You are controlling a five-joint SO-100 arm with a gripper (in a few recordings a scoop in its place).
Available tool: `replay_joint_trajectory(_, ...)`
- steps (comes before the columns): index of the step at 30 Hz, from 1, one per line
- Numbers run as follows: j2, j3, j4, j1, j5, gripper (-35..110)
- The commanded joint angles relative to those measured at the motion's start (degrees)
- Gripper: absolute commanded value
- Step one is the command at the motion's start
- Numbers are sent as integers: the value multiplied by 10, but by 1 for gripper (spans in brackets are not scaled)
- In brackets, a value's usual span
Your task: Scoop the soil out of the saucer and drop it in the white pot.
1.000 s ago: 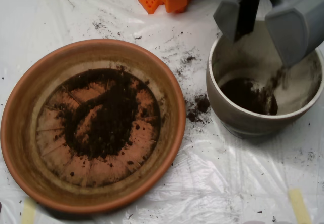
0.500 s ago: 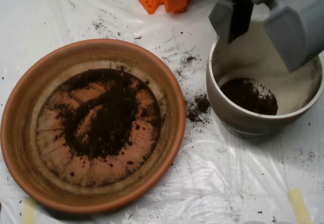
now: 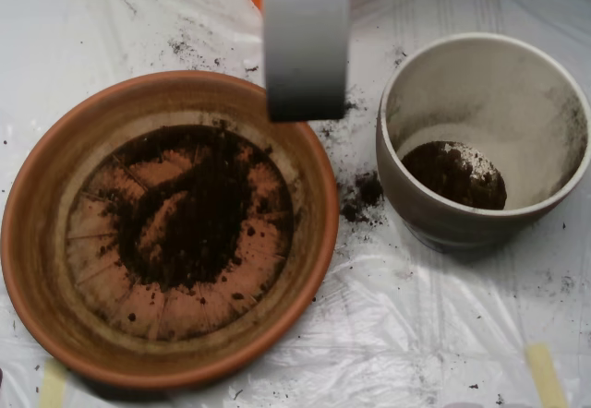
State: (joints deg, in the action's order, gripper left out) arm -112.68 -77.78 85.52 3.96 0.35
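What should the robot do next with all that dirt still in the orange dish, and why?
Probably lower the hand into the saucer for another load. It hangs over the saucer's far rim, plenty of soil lies on the saucer's ridged bottom, and the white pot holds only a small heap.

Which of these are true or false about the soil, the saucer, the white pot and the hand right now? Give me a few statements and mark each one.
1. The hand hangs above the saucer's far rim. True.
2. The white pot holds no soil. False: a dark heap of soil lies on its bottom.
3. Soil is spread thinly over the saucer's ridged bottom. True.
4. The sheet between saucer and pot is clean. False: spilled soil lies there beside the pot.
5. The pot stands inside the saucer. False: it stands to the saucer's right.
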Motion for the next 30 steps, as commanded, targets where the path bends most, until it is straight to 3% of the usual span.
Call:
replay_joint_trajectory(1,-52,-76,-48,72,-12,45)
replay_joint_trajectory(8,-105,-317,-175,152,-58,49)
replay_joint_trajectory(14,-75,-427,-253,186,-62,48)
replay_joint_trajectory(22,76,-431,-301,230,-61,48)
replay_joint_trajectory(30,188,-366,-288,247,-83,58)
